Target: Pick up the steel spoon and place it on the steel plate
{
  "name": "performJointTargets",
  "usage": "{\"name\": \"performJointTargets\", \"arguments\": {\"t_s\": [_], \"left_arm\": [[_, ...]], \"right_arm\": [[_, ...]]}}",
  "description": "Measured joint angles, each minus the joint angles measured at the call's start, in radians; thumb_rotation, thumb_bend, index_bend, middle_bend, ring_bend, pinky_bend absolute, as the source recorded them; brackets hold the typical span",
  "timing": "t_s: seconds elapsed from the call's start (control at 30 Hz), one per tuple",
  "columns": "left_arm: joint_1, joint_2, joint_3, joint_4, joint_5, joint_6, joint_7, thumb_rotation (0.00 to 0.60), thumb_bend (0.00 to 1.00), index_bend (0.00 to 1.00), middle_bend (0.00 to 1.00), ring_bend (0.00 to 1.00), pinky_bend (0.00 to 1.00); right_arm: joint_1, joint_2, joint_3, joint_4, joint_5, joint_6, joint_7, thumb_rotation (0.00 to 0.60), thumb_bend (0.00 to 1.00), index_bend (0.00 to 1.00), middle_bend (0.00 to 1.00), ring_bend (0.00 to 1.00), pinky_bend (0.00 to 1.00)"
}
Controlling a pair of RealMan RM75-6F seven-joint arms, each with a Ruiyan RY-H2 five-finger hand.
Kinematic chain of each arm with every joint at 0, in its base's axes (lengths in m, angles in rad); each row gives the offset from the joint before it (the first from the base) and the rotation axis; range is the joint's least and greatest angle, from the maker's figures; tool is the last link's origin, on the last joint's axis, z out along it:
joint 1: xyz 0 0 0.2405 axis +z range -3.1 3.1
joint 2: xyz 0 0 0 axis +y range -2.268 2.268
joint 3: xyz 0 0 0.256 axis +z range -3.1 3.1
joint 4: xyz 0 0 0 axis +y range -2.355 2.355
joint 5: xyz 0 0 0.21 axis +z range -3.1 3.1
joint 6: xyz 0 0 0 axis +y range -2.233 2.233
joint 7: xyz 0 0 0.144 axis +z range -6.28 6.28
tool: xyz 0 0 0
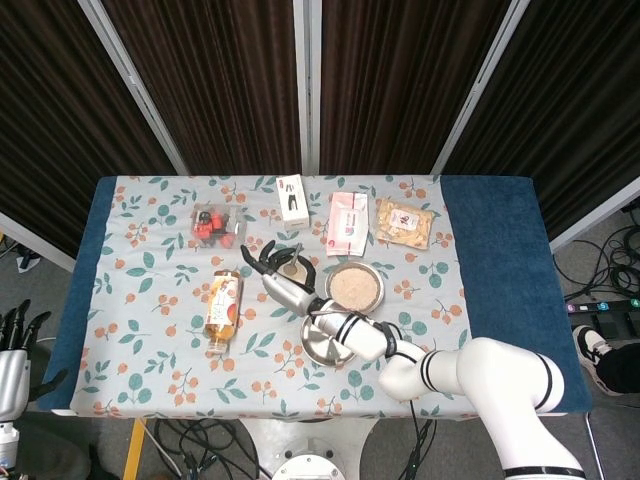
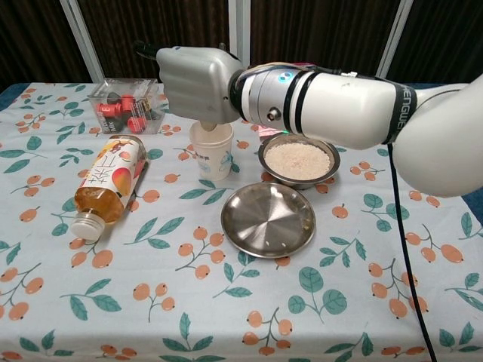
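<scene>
My right hand [image 2: 195,79] hovers over a white paper cup [image 2: 211,151] and grips the steel spoon [image 2: 205,124]. Only the tip of the spoon's bowl shows under the hand, right at the cup's rim. In the head view the spoon [image 1: 293,258] stands over the cup [image 1: 294,272], beside the right hand [image 1: 268,265]. The steel plate [image 2: 268,220] lies bare in front of the cup, to the right; my forearm crosses part of the plate [image 1: 318,347] in the head view. My left hand [image 1: 15,345] hangs off the table's left edge, holding nothing, fingers apart.
A steel bowl of rice [image 2: 298,160] sits right of the cup. A juice bottle [image 2: 106,185] lies on its side at the left. Behind are a clear box of red items [image 2: 124,104], a small white box [image 1: 292,198] and two snack packs [image 1: 349,222] [image 1: 405,222].
</scene>
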Motion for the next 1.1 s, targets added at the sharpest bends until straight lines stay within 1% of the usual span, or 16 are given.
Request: {"name": "performJointTargets", "arguments": {"t_s": [0.1,0.23,0.33,0.43,0.53,0.57,0.6,0.77,0.83,0.97,1.1], "left_arm": [[0.002,0.0,0.001,0.004,-0.001,0.001,-0.003,0.6,0.06,0.21,0.12,0.06,0.03],[0.003,0.0,-0.001,0.006,0.0,0.002,-0.006,0.6,0.06,0.21,0.12,0.06,0.03],[0.0,0.0,-0.002,0.006,0.002,0.0,-0.006,0.6,0.06,0.21,0.12,0.06,0.03],[-0.002,0.002,-0.004,0.004,0.004,-0.002,-0.004,0.6,0.06,0.21,0.12,0.06,0.03],[-0.006,0.006,-0.005,-0.001,0.005,-0.005,0.001,0.6,0.06,0.21,0.12,0.06,0.03],[-0.007,0.007,-0.006,-0.003,0.005,-0.007,0.003,0.6,0.06,0.21,0.12,0.06,0.03],[-0.009,0.008,-0.006,-0.007,0.005,-0.008,0.007,0.6,0.06,0.21,0.12,0.06,0.03],[-0.012,0.013,-0.009,-0.024,0.005,-0.009,0.024,0.6,0.06,0.21,0.12,0.06,0.03],[-0.012,0.016,-0.007,-0.031,0.007,-0.008,0.03,0.6,0.06,0.21,0.12,0.06,0.03],[-0.011,0.02,-0.006,-0.039,0.009,-0.007,0.036,0.6,0.06,0.21,0.12,0.06,0.03],[-0.011,0.023,-0.005,-0.046,0.013,-0.003,0.041,0.6,0.06,0.21,0.12,0.06,0.03]], "right_arm": [[-0.015,-0.006,0.024,-0.011,0.005,0.015,-0.014,0.6,0.33,0.64,0.63,0.33,0.0],[-0.03,0.009,0.048,-0.03,-0.001,0.024,0.026,0.6,0.33,0.64,0.63,0.33,0.0],[-0.048,0.028,0.064,-0.05,-0.009,0.034,0.085,0.6,0.33,0.64,0.63,0.33,0.0],[-0.074,0.057,0.083,-0.078,-0.019,0.046,0.18,0.6,0.33,0.64,0.63,0.33,0.0],[-0.111,0.096,0.1,-0.119,-0.032,0.063,0.307,0.6,0.33,0.63,0.63,0.33,0.0],[-0.134,0.117,0.106,-0.146,-0.039,0.073,0.379,0.6,0.33,0.63,0.63,0.32,0.0],[-0.144,0.126,0.108,-0.158,-0.042,0.076,0.409,0.6,0.33,0.63,0.63,0.32,0.0],[-0.237,0.194,0.115,-0.265,-0.066,0.091,0.68,0.6,0.33,0.64,0.63,0.32,0.0],[-0.274,0.212,0.108,-0.294,-0.088,0.095,0.775,0.6,0.33,0.64,0.63,0.31,0.0],[-0.369,0.228,0.071,-0.328,-0.161,0.107,0.968,0.6,0.33,0.64,0.63,0.31,0.0],[-0.447,0.213,0.037,-0.329,-0.213,0.11,1.103,0.6,0.33,0.64,0.62,0.31,0.0]]}}
